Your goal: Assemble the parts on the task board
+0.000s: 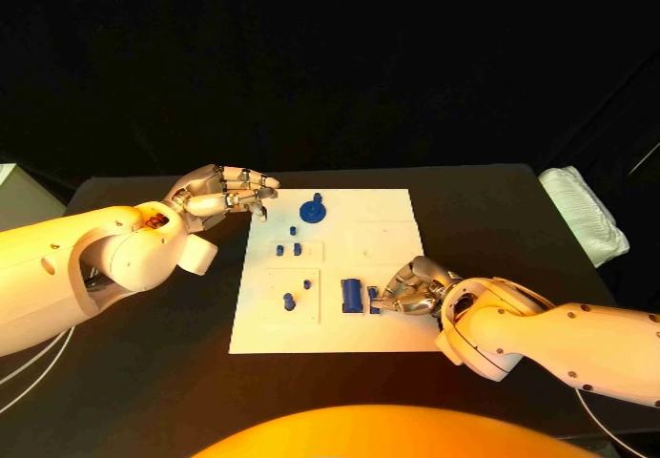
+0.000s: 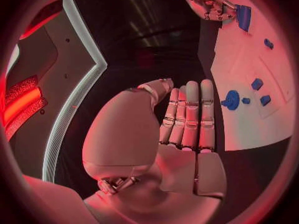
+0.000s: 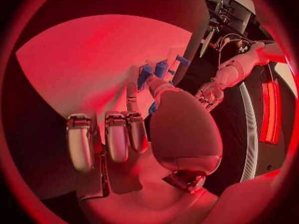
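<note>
Head view, from the left: the left hand (image 1: 224, 197) hovers just off the task board's (image 1: 385, 215) far left corner, fingers curled in on nothing, probably parked clear of the work. On the white board sit a blue gear (image 1: 315, 210), small blue pegs (image 1: 288, 249) and a blue block (image 1: 351, 295). At the board's near right, the right hand (image 1: 410, 289) bends its fingers over a small blue part (image 1: 374, 303); whether it actually grips it cannot be told. A folded white cloth (image 1: 585, 212) lies on the tabletop's right edge.

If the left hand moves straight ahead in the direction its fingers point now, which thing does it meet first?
Probably the blue gear at the far end of the task board. The left hand hangs beside the board's far left corner, fingers toward the gear. Its height is unclear, so it may pass above.
</note>
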Controlling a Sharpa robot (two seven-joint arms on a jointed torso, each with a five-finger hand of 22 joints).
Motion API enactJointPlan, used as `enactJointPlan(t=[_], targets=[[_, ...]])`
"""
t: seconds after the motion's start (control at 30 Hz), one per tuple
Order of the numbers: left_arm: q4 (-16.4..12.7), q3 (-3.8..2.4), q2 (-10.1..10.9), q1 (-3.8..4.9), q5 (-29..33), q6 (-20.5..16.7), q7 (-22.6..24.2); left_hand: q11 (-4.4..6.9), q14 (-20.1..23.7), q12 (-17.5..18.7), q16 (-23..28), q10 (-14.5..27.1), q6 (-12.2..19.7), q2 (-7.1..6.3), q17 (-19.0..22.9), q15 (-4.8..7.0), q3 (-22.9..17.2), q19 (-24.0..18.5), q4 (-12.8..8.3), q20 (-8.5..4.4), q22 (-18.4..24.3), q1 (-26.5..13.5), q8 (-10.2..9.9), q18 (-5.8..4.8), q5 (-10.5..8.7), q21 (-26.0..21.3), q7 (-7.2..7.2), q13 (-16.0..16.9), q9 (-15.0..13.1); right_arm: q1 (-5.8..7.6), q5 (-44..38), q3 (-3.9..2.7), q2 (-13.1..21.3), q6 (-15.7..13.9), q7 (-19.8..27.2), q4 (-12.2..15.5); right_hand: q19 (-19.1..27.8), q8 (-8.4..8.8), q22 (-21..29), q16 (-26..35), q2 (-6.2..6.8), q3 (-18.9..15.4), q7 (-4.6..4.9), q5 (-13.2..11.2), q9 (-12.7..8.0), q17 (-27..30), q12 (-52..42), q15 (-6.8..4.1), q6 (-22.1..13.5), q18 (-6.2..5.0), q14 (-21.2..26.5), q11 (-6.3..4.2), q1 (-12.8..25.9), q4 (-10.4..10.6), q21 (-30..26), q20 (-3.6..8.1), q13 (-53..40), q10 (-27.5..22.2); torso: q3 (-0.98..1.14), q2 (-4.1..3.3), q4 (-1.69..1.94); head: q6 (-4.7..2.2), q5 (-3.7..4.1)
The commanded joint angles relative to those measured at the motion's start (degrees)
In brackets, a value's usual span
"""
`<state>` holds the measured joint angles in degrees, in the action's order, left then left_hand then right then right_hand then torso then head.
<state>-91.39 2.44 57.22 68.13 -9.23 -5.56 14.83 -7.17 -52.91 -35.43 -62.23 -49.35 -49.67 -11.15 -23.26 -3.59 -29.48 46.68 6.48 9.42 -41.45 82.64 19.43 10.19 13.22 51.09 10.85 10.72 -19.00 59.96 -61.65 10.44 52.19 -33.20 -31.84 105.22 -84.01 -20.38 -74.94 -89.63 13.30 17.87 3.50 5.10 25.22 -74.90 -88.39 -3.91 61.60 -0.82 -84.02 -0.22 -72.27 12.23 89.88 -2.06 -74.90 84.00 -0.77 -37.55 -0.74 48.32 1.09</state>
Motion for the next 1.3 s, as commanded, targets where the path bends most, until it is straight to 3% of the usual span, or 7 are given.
enactJointPlan(t=[0.03,0.37,0.8,1.1,1.3], targets=[[-0.03,-0.03,-0.15,0.02,0.15,0.97,0.28,-0.13,-0.29,-0.36,0.29,0.30,0.31,0.20,-0.06,0.00,-0.16,0.46,0.19,-0.08,0.06,0.18,0.18,0.33,0.19,-0.28,-0.22,-0.07,0.06,-0.19,-2.96,0.12,-0.45,2.35,0.51,-0.42,-5.99,-0.22,-15.06,-0.29,-0.15,0.05,0.16,-0.29,-0.08,-14.96,0.25,-0.38,-0.32,0.82,-5.95,-0.40,-0.53,-0.25,0.12,0.31,-14.30,5.23,0.06,-0.02,0.04,0.01,0.10],[-0.03,-0.03,-0.18,0.02,0.15,0.89,0.26,-0.14,-0.29,-0.37,0.30,0.29,0.30,0.31,-0.07,-0.01,-0.20,0.48,0.24,-0.09,0.06,0.18,0.19,0.32,0.20,-0.30,-0.19,-0.09,0.06,-0.29,-4.43,0.12,-1.41,0.81,-0.21,-2.07,-5.99,-0.39,-15.06,-0.37,-1.14,-0.22,0.14,-0.36,-0.08,-15.10,0.09,-0.36,0.00,0.82,-5.98,-0.40,0.15,0.55,0.12,0.29,-14.37,5.31,-0.02,-0.01,0.13,0.17,0.31],[0.00,-0.03,-0.16,0.02,0.15,0.75,0.24,-0.14,-0.29,-0.37,0.30,0.29,0.30,0.31,-0.07,-0.01,-0.20,0.48,0.24,-0.09,0.06,0.18,0.19,0.32,0.20,-0.30,-0.19,-0.09,0.06,-0.30,-4.68,0.12,-1.05,1.78,1.03,-3.33,-5.99,-0.49,-15.06,-0.37,-0.90,-0.40,0.06,-0.41,-0.10,-15.10,0.01,-0.44,0.03,0.82,-5.98,-0.49,-0.70,0.11,0.12,0.34,-14.41,5.34,0.02,0.04,0.01,0.24,0.09],[0.13,-0.03,-0.35,0.02,0.15,0.72,0.19,-0.15,-0.29,-0.39,0.31,0.28,0.29,0.41,-0.08,-0.02,-0.22,0.51,0.28,-0.09,0.06,0.18,0.21,0.32,0.20,-0.31,-0.19,-0.11,0.07,-0.29,-3.00,0.11,-1.62,1.92,3.73,-4.19,-5.99,-0.90,-15.06,-0.37,-0.55,-4.43,0.16,-0.55,0.02,-15.10,0.05,-0.34,0.02,0.82,-5.98,-0.38,1.52,2.37,0.12,0.28,-14.41,5.34,0.03,0.03,-0.03,0.20,0.11],[0.24,-0.03,-0.42,0.01,0.15,0.70,0.15,-0.15,-0.29,-0.39,0.31,0.28,0.29,0.41,-0.08,-0.02,-0.22,0.51,0.28,-0.09,0.06,0.18,0.21,0.32,0.20,-0.31,-0.19,-0.11,0.07,-0.29,-0.76,0.11,-1.32,0.75,6.45,-3.60,-5.99,-1.39,-15.06,-0.37,-1.91,-9.02,0.09,-0.58,0.25,-15.10,0.00,-0.36,-0.16,0.82,-5.98,-0.42,3.27,4.40,0.12,0.28,-14.44,5.36,0.00,0.04,-0.10,0.03,0.18]])
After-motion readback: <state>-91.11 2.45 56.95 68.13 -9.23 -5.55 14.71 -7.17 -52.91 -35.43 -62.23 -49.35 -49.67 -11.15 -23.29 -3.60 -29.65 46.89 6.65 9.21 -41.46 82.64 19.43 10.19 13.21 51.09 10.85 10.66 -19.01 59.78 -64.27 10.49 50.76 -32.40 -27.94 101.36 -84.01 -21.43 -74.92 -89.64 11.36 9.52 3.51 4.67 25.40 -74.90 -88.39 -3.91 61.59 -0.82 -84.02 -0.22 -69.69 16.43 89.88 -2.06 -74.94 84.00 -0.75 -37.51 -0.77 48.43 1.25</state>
